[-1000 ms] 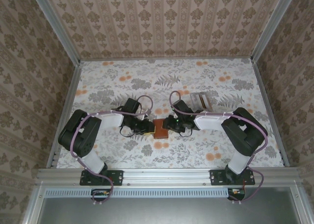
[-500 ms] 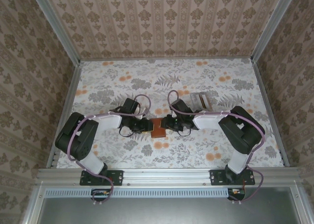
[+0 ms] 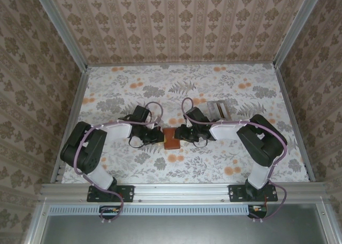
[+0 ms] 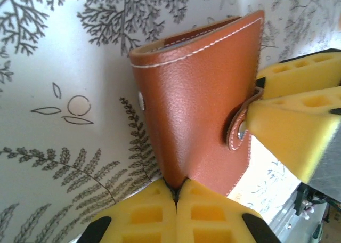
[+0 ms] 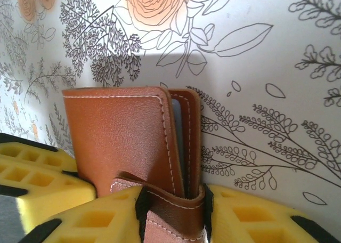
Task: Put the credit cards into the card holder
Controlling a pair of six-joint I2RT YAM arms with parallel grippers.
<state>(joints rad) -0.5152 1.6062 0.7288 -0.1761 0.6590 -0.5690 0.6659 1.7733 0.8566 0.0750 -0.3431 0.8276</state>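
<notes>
Near the middle of the table (image 3: 256,94) the wallet (image 3: 172,138) sits between the left gripper (image 4: 176,195), pinched tight on one edge, and the right gripper (image 5: 173,213), squeezed on its tab (image 5: 168,196); I think it is light, soft and bendy, so stitched edges hold best.

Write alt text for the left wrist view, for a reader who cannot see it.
A reddish-brown card holder is held over a leaf-printed cloth, its near end pinched between the yellow foam fingers of the left hand. From the right, the yellow fingers of the right hand grip its clasp tab.
</notes>
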